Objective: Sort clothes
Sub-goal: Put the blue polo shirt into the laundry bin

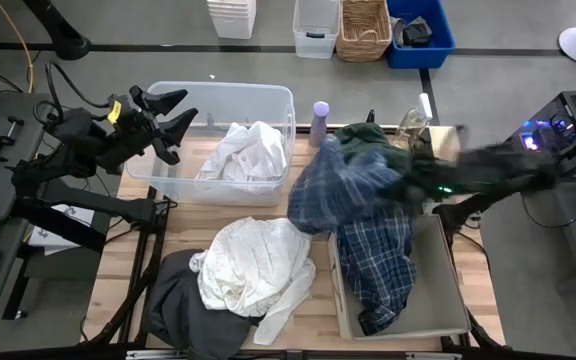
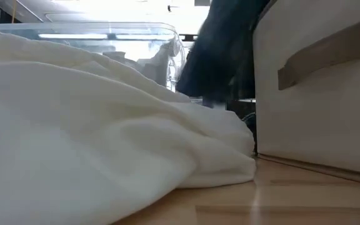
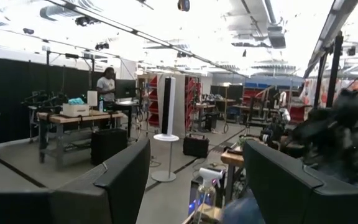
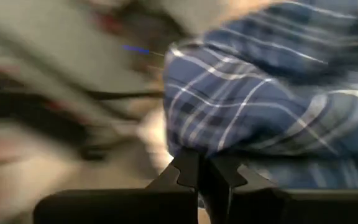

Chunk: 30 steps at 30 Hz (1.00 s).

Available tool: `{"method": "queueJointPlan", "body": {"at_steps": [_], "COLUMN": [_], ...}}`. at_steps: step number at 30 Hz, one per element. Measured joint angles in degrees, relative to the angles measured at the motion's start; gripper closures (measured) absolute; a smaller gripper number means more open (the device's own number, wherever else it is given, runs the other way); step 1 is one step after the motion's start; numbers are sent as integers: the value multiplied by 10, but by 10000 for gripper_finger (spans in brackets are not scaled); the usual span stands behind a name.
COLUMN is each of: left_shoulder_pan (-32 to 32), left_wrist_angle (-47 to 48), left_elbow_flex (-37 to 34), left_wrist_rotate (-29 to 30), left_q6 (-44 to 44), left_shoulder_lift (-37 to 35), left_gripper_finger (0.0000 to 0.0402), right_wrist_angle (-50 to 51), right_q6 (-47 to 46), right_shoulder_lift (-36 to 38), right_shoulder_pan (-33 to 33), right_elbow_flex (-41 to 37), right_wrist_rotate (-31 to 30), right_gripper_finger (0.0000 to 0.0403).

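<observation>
My right gripper (image 1: 408, 180), blurred in the high view, is shut on the blue-and-white plaid shirt (image 1: 368, 230) over the cream box (image 1: 448, 300) at the table's right. A dark green garment (image 1: 368, 135) lies behind the shirt. White pieces (image 1: 243, 150) lie in the clear bin (image 1: 268, 95). A cream garment (image 1: 253, 265) lies on a dark grey garment (image 1: 178, 300) at the table's near side. The cream garment fills the left and lower part of the low view (image 2: 74, 125). My left gripper (image 1: 178, 112) is open and empty above the bin's left end. My right gripper pinches a bunched fold of the plaid shirt (image 4: 204, 146) between its two shut fingers (image 4: 185, 171). The arm comes from the table's right side. The held part is raised, and the shirt's lower end (image 1: 378, 290) lies in the cream box.
A lilac bottle (image 1: 320, 122) stands just right of the clear bin. Beyond the table's far edge stand white bins, a wicker basket (image 1: 363, 30) and a blue bin (image 1: 423, 35). In the left wrist view a person (image 3: 107, 84) stands far off in the room.
</observation>
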State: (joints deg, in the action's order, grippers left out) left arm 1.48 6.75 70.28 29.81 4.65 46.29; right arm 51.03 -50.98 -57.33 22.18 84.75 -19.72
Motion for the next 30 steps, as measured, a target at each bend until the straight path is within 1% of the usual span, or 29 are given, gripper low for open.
{"method": "queueJointPlan", "body": {"at_steps": [3, 5, 6, 8, 10, 12, 14, 17, 18, 20, 22, 26, 28, 30], "left_shoulder_pan": [0, 0, 0, 0, 0, 0, 0, 0, 0, 0, 0, 0, 0, 0], "left_wrist_angle": [-18, -36, -42, -55, -65, -74, -77, -80, -81, -80, -80, -79, -80, -79], "left_elbow_flex": [0, 0, 0, 0, 0, 0, 0, 0, 0, 0, 0, 0, 0, 0], "left_wrist_rotate": [1, 6, 7, 8, 8, 8, 8, 8, 8, 8, 8, 8, 8, 8], "left_q6": [0, 0, 0, 0, 0, 0, 0, 0, 0, 0, 0, 0, 0, 0], "left_shoulder_lift": [3, 7, 9, 14, 18, 21, 25, 30, 32, 36, 41, 48, 51, 51], "left_gripper_finger": [156, 156, 156, 156, 156, 156, 156, 156, 156, 156, 156, 156, 156, 156], "right_wrist_angle": [-122, -162, -162, -128, -68, 0, 64, 182, 217, 261, 281, 276, 274, 269], "right_q6": [30, 29, 12, -50, -150, -263, -374, -521, -554, -578, -569, -509, -491, -477], "right_shoulder_lift": [22, 18, 11, -10, -38, -71, -101, -147, -164, -191, -211, -247, -260, -267], "right_shoulder_pan": [157, 251, 289, 350, 393, 428, 456, 473, 473, 463, 444, 394, 370, 342], "right_elbow_flex": [0, 1, 1, 1, 0, -1, -2, -1, -1, -2, -2, -13, -21, -34], "right_wrist_rotate": [-66, -115, -139, -174, -184, -175, -135, -59, -38, -15, -4, 50, 72, 110], "right_gripper_finger": [402, 402, 402, 402, 402, 402, 402, 403, 403, 403, 403, 401, 393, 376]}}
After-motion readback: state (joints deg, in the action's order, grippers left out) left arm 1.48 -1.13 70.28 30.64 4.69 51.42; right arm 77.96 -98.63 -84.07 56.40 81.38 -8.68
